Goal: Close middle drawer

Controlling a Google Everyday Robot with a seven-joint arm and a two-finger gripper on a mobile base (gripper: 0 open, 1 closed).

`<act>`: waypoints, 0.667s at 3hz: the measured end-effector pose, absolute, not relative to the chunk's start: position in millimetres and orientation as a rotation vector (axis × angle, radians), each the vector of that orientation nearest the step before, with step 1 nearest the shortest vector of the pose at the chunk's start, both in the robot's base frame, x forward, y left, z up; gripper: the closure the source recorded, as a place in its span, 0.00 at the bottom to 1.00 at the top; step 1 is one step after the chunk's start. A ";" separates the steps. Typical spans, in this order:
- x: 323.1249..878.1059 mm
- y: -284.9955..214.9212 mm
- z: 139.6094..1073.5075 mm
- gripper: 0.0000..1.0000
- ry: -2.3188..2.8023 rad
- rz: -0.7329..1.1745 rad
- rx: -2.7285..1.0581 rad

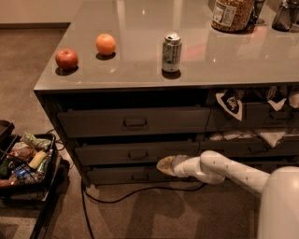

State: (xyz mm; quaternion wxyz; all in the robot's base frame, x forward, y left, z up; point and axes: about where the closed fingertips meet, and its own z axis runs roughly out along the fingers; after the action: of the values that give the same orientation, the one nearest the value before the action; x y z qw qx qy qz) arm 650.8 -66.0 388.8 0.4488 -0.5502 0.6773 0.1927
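**Three stacked fronts, gripper (163,165) at the middle drawer (107,154)**

You are looking at the gripper reaching in from the right, low against the middle drawer's front, just right of its handle (138,154). It is shut, but you cannot tell whether it is touching the front. The middle drawer is sitting between the top drawer (93,122) and the bottom drawer (112,176), with its front standing slightly proud.

The labels on the can (172,51) and the jar (232,14) are showing print too small to read.

An apple (67,59) and an orange (106,44) are sitting left of the can on the glossy grey counter (140,28). A cable (140,191) is trailing over the brown floor (28,56), and a black bin (51,158) of packets is standing at the left.
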 end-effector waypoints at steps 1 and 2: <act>584.7 -65.6 399.5 1.00 1.651 0.516 -1.366; 521.8 -65.3 402.2 1.00 1.622 0.508 -1.310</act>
State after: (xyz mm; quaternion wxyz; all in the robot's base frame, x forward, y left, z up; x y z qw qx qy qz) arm 521.8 -65.3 402.2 0.4776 -0.5363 0.6641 0.2080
